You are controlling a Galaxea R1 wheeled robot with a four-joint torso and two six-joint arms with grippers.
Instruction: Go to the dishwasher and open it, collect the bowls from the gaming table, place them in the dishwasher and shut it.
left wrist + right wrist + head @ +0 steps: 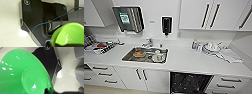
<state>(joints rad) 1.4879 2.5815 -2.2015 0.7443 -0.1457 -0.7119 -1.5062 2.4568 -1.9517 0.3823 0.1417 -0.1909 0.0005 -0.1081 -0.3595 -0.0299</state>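
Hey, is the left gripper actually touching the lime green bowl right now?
Touching. In the left wrist view the lime green bowl sits large against the camera, and the dark edge of the left gripper laps over its rim.

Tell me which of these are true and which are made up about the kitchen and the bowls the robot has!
1. The dishwasher under the counter is open. True: its dark inside shows.
2. The sink is empty. False: dishes sit in it.
3. The bowl in the left wrist view is red. False: it is lime green.
4. A green bowl shows close up in the right wrist view. True.
5. A black soap dispenser hangs on the wall above the counter. True.
6. The tap stands at the far right end of the counter. False: it stands right behind the sink.
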